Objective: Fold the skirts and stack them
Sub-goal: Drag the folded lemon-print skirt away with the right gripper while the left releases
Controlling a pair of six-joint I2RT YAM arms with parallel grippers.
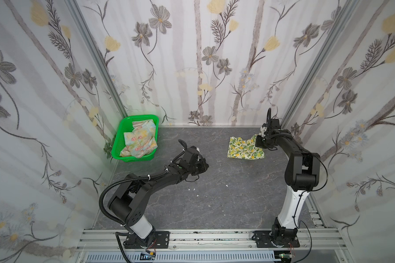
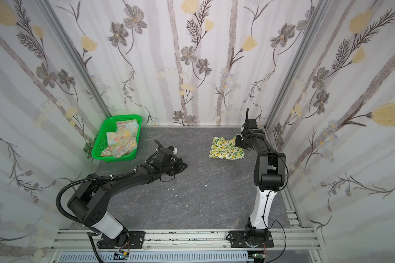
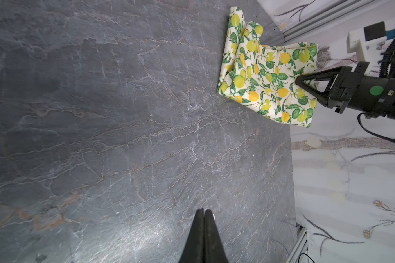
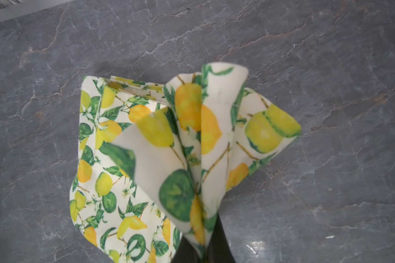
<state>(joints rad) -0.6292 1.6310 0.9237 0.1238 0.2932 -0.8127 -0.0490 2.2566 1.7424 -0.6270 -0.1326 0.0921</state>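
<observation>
Skirts first: I count two. The lemon-print skirt (image 1: 244,149) lies on the far right part of the table (image 1: 214,205), near the back wall, already doubled into a compact packet with layered edges showing in the right wrist view. The right gripper (image 1: 259,142) has its jaws pinched tight on one edge of that skirt. From its own camera the cloth (image 4: 192,136) fans up out of the jaws as a raised flap while the rest stays flat on the stone. I read that grip as made to carry the flap over for one more fold, or to drag the packet square. I can't tell which.

The pastel flowered skirt (image 1: 139,142) sits crumpled inside the single green basket (image 1: 123,127) at the far left corner, well apart from the lemon one. It looks unfolded, so I judge it is waiting its turn there and the stack is not begun.

There are two arms. The left gripper (image 3: 203,213) hangs over bare table between basket and lemon skirt, its jaws pressed together on nothing. To me it is parked clear of the fold.

A few white flecks (image 1: 194,188) dot the table's middle.
</observation>
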